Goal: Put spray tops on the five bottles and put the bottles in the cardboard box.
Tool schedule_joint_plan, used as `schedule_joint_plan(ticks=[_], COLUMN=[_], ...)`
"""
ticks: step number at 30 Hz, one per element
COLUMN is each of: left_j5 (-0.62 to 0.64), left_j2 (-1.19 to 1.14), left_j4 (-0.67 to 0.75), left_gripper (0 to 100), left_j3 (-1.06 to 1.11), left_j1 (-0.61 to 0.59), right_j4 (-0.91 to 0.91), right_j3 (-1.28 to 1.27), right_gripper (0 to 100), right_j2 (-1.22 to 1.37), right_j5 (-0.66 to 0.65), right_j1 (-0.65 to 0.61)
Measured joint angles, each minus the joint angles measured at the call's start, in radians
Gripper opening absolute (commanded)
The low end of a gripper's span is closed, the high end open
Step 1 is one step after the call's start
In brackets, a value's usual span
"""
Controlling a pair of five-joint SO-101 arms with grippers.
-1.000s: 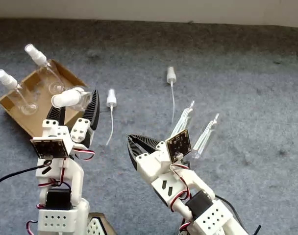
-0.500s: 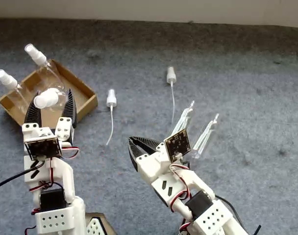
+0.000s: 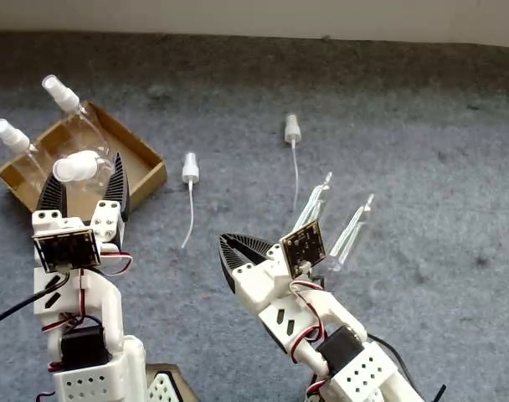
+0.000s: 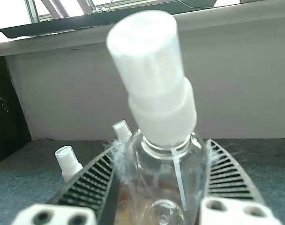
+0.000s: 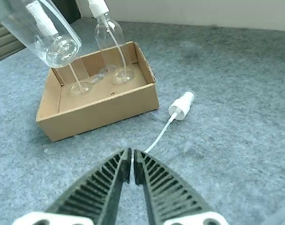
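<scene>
The cardboard box (image 3: 151, 176) sits open near the left edge of the table (image 3: 422, 126). Inside it, a left bottle (image 3: 38, 172) and a rear bottle (image 3: 87, 138) stand upright, both wearing spray tops. The left gripper (image 3: 85, 180) hangs over the box's near side, pinching a third bottle (image 3: 79, 167) that is also capped. In the left wrist view its fingers (image 4: 91, 187) press the clear body from both sides.

Toward the table's middle lie two loose tops, their tubes trailing toward the near edge. The near spray top (image 3: 190, 170) is just beside the box, and the far spray top (image 3: 293, 128) is farther right. The right gripper (image 3: 224, 243) is pressed together on nothing and points toward the box. At its right, the first bare bottle (image 3: 315, 205) and second bare bottle (image 3: 352, 226) lie side by side, partly hidden under that arm.
</scene>
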State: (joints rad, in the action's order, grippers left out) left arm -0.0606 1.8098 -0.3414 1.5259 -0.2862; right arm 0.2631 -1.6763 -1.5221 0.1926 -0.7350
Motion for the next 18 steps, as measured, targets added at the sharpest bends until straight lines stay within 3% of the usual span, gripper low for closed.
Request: schedule_joint_plan(ticks=[4,14,18], left_j5=[0.000,0.000,0.000], left_j2=[-0.074,-0.505,-0.640], left_j4=[0.000,0.003,0.104], left_gripper=[15,15,15], left_j3=[-0.034,-0.245,-0.249], left_j1=[0.009,0.011,0.011], right_j4=[0.000,0.000,0.000], right_j3=[0.000,0.000,0.000], right_gripper=[0.9,0.9,0.9], right_j2=[0.000,0.000,0.000], right_j5=[0.000,0.000,0.000], right_j1=[0.000,0.000,0.000])
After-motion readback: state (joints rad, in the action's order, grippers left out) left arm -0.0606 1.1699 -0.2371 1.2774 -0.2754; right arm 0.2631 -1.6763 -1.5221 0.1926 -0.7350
